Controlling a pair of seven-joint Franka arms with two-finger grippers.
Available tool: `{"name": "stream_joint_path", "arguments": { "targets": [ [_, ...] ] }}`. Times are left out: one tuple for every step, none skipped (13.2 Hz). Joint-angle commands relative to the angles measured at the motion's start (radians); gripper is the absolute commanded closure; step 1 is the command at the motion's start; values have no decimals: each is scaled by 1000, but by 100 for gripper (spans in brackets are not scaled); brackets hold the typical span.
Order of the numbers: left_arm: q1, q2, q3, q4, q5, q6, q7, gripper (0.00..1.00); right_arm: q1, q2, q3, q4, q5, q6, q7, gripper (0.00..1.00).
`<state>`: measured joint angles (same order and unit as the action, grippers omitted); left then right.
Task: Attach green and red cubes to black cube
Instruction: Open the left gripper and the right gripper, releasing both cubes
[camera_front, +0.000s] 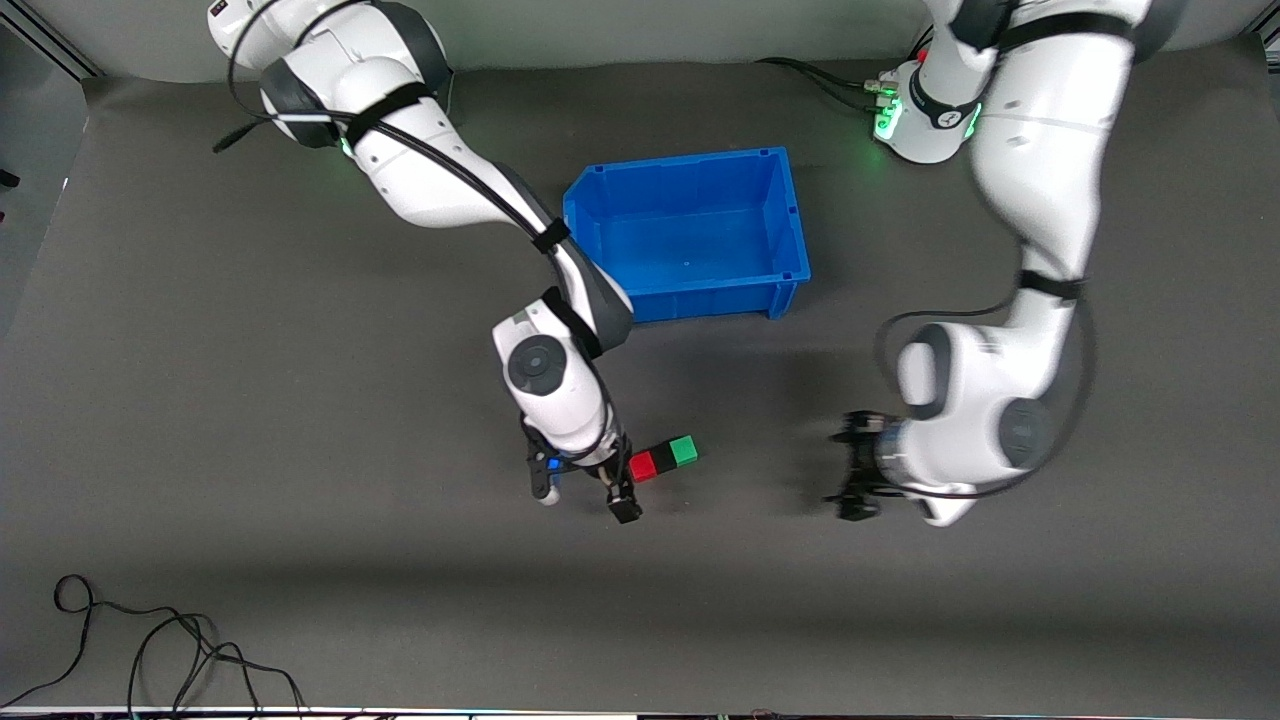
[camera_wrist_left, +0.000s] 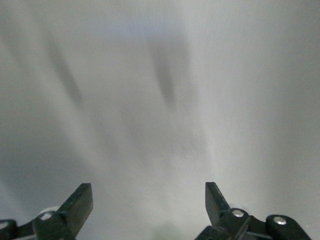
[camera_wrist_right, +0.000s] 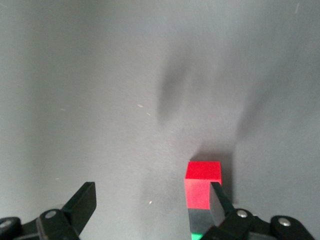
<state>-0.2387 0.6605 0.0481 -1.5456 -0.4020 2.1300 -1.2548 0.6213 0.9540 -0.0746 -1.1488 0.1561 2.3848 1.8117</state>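
The red cube (camera_front: 642, 466), the black cube (camera_front: 662, 459) and the green cube (camera_front: 684, 450) lie on the table in one touching row, black in the middle. My right gripper (camera_front: 585, 503) is open and empty, low over the table beside the red end of the row. In the right wrist view the red cube (camera_wrist_right: 202, 182), the black cube (camera_wrist_right: 199, 220) and a sliver of green cube (camera_wrist_right: 198, 236) sit partly behind one finger of the right gripper (camera_wrist_right: 150, 205). My left gripper (camera_front: 845, 472) is open and empty, over bare table toward the left arm's end. The left wrist view shows only its gripper (camera_wrist_left: 149, 202) and the mat.
A blue bin (camera_front: 775, 215) stands farther from the front camera than the cubes, near the table's middle. A black cable (camera_front: 150, 640) lies coiled near the front edge toward the right arm's end. The dark mat (camera_front: 300, 450) covers the table.
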Motion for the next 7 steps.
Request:
{"name": "stream_joint_path", "arguments": {
  "targets": [
    [94,-103,-11,-31,118,-169,214,0,-43,-139,4,-20,5,-192,-118,0],
    [129,-143,-11,-27,133,-246,324,0,-66,-180,4,-20,7,-266,-162,0],
    [166,-185,-11,-22,152,-310,430,0,-86,-223,4,-20,7,-341,-219,0],
    [189,-223,-11,-21,166,-350,508,0,-104,-275,3,-28,5,-416,-288,0],
    [209,-260,-11,-18,187,-396,570,0,-117,-329,-2,-41,5,-496,-374,0],
    [231,-294,-11,-10,219,-450,650,0,-141,-372,-4,-51,5,-571,-447,0],
    [233,-321,-11,1,235,-485,714,0,-172,-414,-4,-52,5,-645,-506,0]
  ]
}}
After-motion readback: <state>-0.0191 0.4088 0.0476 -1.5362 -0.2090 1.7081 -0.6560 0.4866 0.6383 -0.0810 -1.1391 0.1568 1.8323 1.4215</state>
